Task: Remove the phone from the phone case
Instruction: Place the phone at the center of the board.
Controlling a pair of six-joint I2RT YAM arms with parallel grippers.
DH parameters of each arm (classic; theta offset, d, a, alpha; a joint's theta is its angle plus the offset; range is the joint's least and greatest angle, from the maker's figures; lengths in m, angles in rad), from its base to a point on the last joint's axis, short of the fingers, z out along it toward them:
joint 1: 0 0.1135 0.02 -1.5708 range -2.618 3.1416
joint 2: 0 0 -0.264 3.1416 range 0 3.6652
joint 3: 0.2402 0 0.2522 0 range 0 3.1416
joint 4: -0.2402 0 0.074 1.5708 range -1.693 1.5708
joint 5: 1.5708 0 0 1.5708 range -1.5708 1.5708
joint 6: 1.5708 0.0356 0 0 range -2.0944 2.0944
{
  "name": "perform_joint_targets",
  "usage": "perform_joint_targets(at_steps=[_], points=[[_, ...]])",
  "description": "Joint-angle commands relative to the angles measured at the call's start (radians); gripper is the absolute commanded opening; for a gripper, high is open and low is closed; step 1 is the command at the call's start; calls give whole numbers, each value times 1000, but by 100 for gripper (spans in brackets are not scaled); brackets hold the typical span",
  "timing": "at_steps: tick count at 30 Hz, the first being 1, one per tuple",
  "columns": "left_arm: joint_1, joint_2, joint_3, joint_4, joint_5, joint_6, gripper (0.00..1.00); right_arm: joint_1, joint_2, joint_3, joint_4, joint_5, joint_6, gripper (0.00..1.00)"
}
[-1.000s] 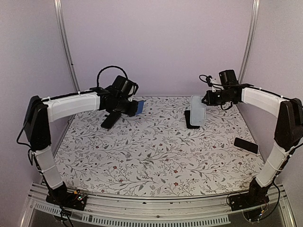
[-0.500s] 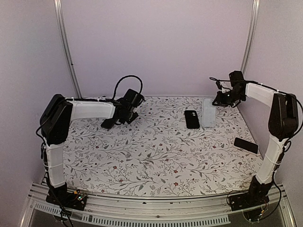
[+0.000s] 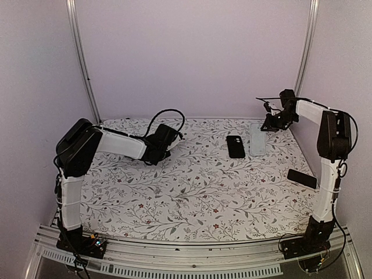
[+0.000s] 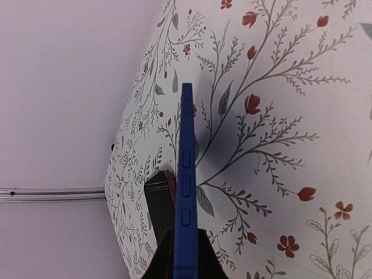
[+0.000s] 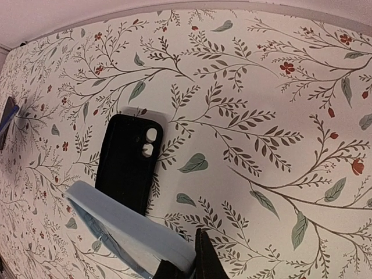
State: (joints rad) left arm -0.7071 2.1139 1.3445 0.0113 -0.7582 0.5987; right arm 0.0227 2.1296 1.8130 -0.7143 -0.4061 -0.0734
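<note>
My left gripper (image 4: 185, 258) is shut on a dark blue phone case (image 4: 186, 174), seen edge-on with its side buttons showing, held just above the table. A black phone with a magenta rim (image 4: 157, 203) lies right beside it. From above, the left gripper (image 3: 153, 153) is low toward the back, just left of centre, and hides both. My right gripper (image 5: 189, 270) is shut on the end of a light blue case (image 5: 125, 232), which is held above the table at the far right (image 3: 257, 138). The right gripper (image 3: 271, 124) is at that case's far end.
A black case with two camera holes (image 5: 129, 163) lies flat beside the light blue one (image 3: 235, 146). Another black phone (image 3: 301, 178) lies near the table's right edge. The back wall and metal rails stand close behind both grippers.
The left gripper has come down to the table toward the back, just left of centre, over the black phone. The right arm swung toward the right back corner and lowered the light blue case.
</note>
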Motion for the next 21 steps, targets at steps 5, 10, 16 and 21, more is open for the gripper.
perform_joint_targets(at_steps=[5, 10, 16, 21], points=[[4, 18, -21, 108, 24, 34, 6, -16, 155, 153, -98, -23, -64, 0], [8, 26, -24, 77, 43, 7, 9, -15, 240, 249, -140, -20, -75, 0], [16, 41, -26, 23, 74, -35, 15, -15, 296, 276, -134, -6, -54, 0], [25, 39, -31, -8, 101, -67, 19, -15, 322, 276, -120, 9, -34, 1]])
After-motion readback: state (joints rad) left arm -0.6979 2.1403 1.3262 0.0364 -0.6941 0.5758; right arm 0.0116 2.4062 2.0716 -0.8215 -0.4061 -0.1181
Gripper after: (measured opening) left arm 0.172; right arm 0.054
